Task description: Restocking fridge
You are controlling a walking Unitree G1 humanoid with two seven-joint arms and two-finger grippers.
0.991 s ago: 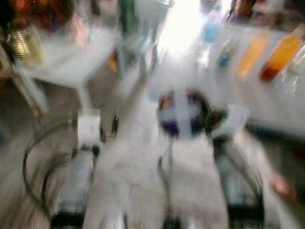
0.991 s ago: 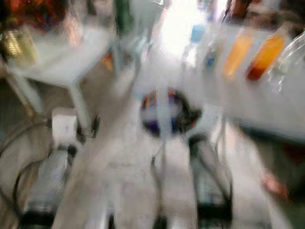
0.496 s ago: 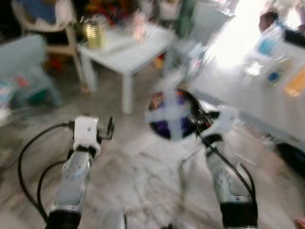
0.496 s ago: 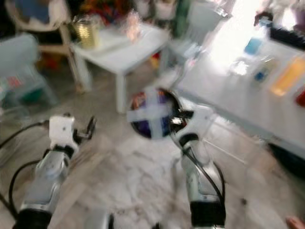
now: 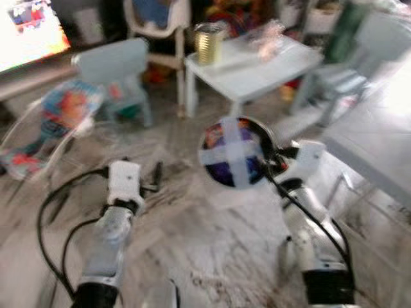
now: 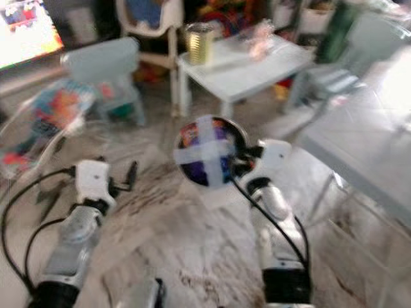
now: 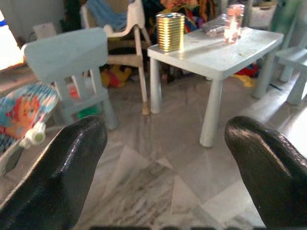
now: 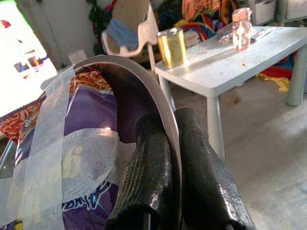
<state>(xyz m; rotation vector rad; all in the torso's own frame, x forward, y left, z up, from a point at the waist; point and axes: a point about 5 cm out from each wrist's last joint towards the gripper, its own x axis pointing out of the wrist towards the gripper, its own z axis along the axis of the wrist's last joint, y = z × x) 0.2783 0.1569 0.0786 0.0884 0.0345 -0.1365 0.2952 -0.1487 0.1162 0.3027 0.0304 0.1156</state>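
Observation:
A round dark bowl (image 5: 232,152) filled with purple packaging and strapped with a cross of white tape hangs in front of me, face toward the camera. My right gripper (image 5: 270,164) is shut on its rim; in the right wrist view the two black fingers (image 8: 148,158) pinch the thin rim of the bowl (image 8: 72,143) between them. My left gripper (image 5: 155,177) is held out low at the left over the floor, open and holding nothing, its fingers (image 7: 62,167) spread wide apart.
A small white table (image 5: 257,64) with a gold can (image 5: 209,43) stands ahead, with a pale blue child's chair (image 5: 115,70) to its left. A colourful baby bouncer (image 5: 58,115) lies at far left. A larger white table (image 5: 379,141) edges in on the right. The floor is marble tile.
The whole view has swung left: the bottles have left the picture, and the chair and bouncer have come in. Both arms hold the same pose, bowl still gripped.

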